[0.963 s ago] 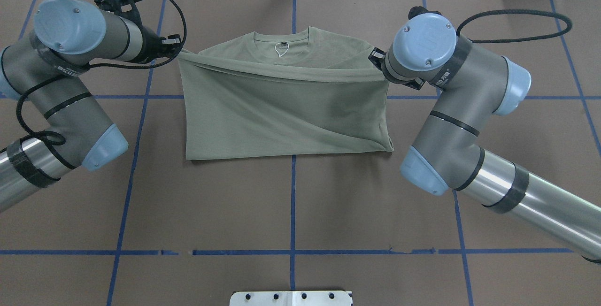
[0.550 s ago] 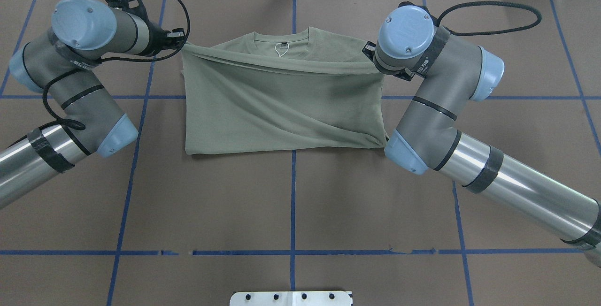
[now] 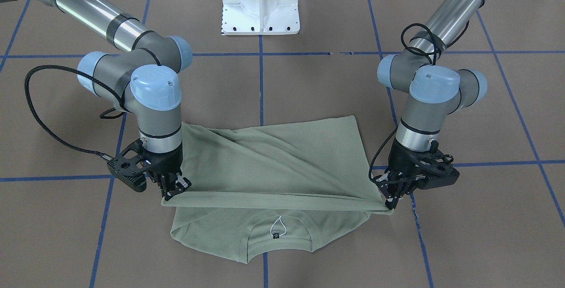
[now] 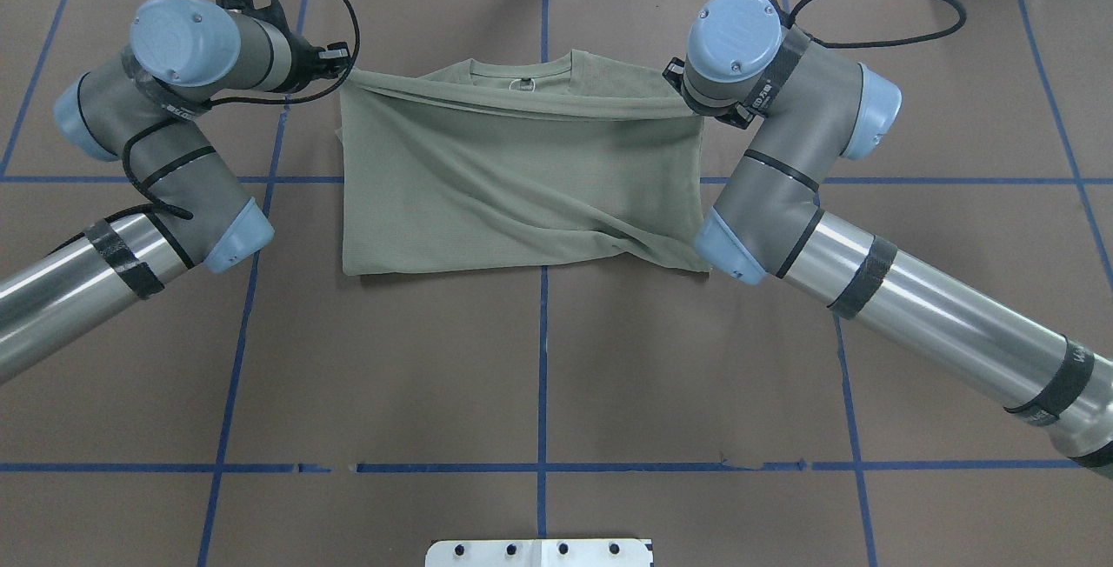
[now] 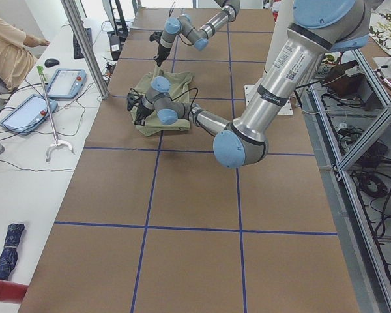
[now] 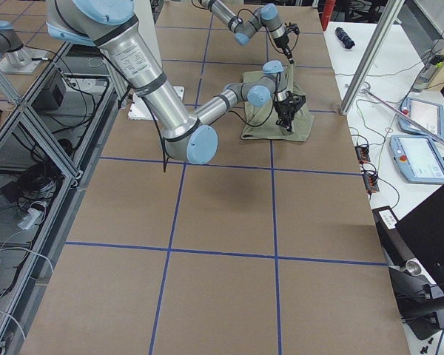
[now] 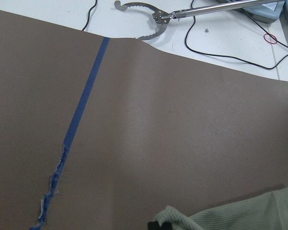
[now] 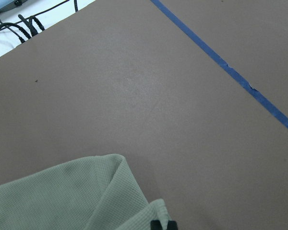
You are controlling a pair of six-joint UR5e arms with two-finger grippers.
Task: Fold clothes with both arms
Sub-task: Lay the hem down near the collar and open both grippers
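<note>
While the left gripper [image 3: 390, 202] and right gripper [image 3: 173, 190] stay clamped on the corners of the shirt [image 4: 522, 193], its lifted edge has moved farther away than a second ago, nearly reaching the collar [image 4: 522, 70]. Lying far-centre on the table [image 4: 539, 376], the shirt looks almost folded in half.

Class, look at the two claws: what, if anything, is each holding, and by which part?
Both hold the green shirt: left claw and right claw each pinch one corner of its folded-over top layer, near the collar.
</note>
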